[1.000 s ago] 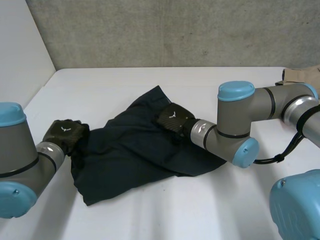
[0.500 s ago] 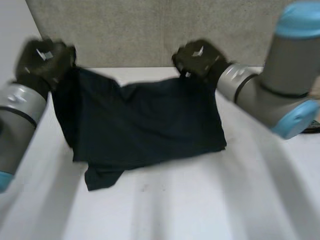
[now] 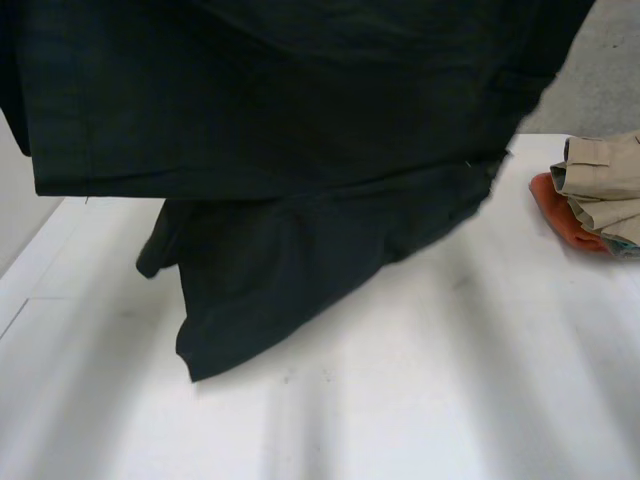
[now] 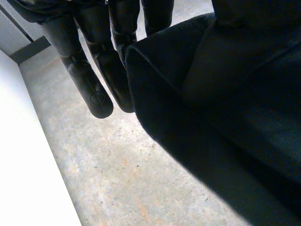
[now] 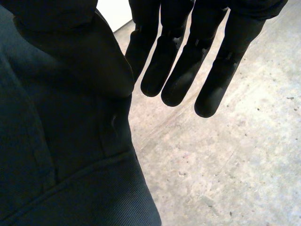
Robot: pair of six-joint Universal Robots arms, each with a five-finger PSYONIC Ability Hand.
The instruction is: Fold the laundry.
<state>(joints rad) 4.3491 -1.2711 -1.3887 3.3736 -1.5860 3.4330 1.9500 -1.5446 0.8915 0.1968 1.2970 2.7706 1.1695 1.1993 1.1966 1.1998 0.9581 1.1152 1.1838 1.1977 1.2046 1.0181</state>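
Two hands raised, fingers straight | left hand (image 4: 89,80) pinches dark garment (image 3: 300,150) at one top edge, right hand (image 5: 178,75) at the other | garment hangs, lower end on worktop (image 3: 450,380) toward 8 o'clock | folded clothes (image 3: 600,190) at 3 o'clock
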